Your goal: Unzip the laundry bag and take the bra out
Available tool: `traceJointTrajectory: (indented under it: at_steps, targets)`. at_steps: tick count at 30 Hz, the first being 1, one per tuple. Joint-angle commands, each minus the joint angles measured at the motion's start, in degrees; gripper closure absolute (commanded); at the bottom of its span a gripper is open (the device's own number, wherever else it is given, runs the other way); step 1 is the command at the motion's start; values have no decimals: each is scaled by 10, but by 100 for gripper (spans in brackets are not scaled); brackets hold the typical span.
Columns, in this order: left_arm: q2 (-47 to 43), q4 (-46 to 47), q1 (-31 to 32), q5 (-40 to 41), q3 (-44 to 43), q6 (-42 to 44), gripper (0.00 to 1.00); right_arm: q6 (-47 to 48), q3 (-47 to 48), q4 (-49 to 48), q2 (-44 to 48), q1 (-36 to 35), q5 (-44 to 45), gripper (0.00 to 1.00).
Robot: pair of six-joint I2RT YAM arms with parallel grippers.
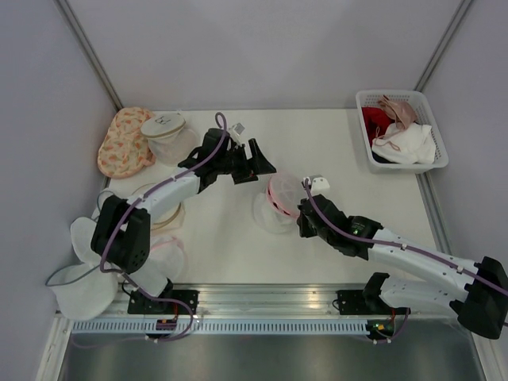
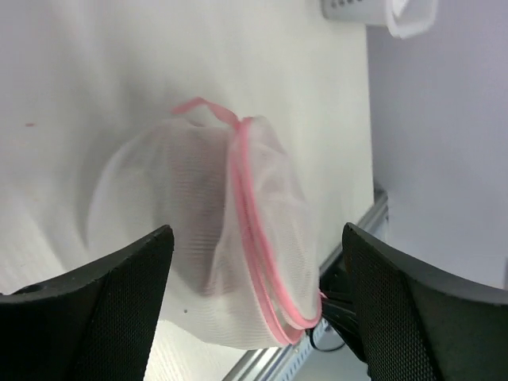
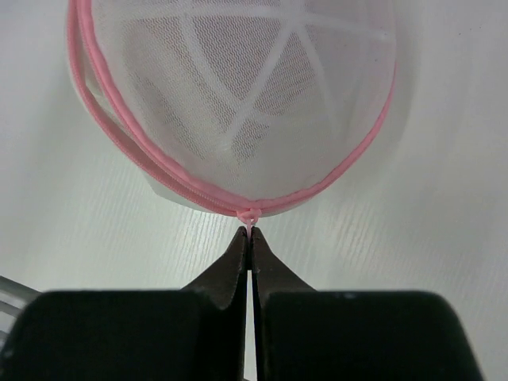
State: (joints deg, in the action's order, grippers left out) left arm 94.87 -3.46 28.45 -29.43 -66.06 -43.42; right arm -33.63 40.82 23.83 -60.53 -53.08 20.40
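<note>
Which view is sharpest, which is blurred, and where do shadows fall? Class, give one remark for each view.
Top external: even, soft light, only faint shadows, laundry bag clear. Left wrist: bag soft and blurred, a grey shadow on the table left of it, left gripper's fingers dark. Right wrist: sharpest, mesh and zip pull crisp at the right gripper.

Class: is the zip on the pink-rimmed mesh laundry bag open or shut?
Partly open, apparently: on the laundry bag the pink zip edges stand apart along one side; the right gripper pinches the zip pull.
</note>
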Motion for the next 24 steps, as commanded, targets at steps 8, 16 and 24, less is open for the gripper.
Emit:
traceJointTrajectory:
  at_steps: [8, 16, 24]
  targets:
    - [-210, -49, 40, 65, 151, -73, 8, 40, -10, -156, -3, 0, -246, 99]
    - [-246, 3, 105, 49, 240, -156, 12, 34, -19, -230, -49, 1, -339, 99]
    - [-256, 28, 116, 72, 279, -171, 61, 38, -21, -213, -39, 0, -324, 100]
